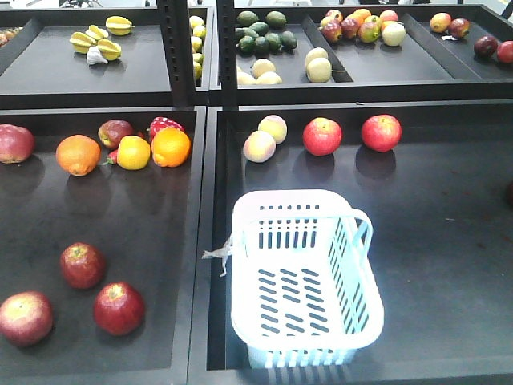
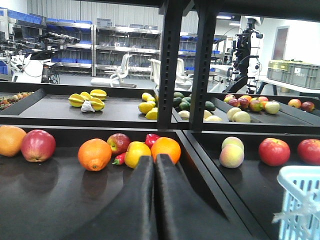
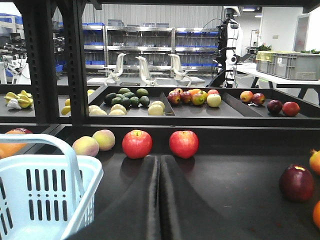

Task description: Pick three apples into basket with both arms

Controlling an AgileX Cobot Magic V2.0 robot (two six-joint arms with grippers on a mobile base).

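Three dark-red apples lie at the near left of the left tray: one (image 1: pixel 82 265) farthest back, one (image 1: pixel 119 308) to its right and nearer, one (image 1: pixel 25 318) by the left edge. None of them shows in either wrist view. The pale blue-white basket (image 1: pixel 296 197) stands empty in the right tray, its handle raised across it from left to right; its corner (image 2: pixel 300 180) shows in the left wrist view and its wall (image 3: pixel 50 162) in the right wrist view. My left gripper (image 2: pixel 154 159) is shut and empty above the left tray. My right gripper (image 3: pixel 160 157) is shut and empty, right of the basket. Neither arm shows in the front view.
Oranges (image 1: pixel 78 154), a yellow fruit (image 1: pixel 133 151) and a red pepper (image 1: pixel 164 125) sit at the back of the left tray. Two peaches (image 1: pixel 259 146) and two bright red apples (image 1: pixel 321 136) line the back of the right tray. A raised divider (image 1: pixel 199 241) separates the trays. An upper shelf holds more fruit.
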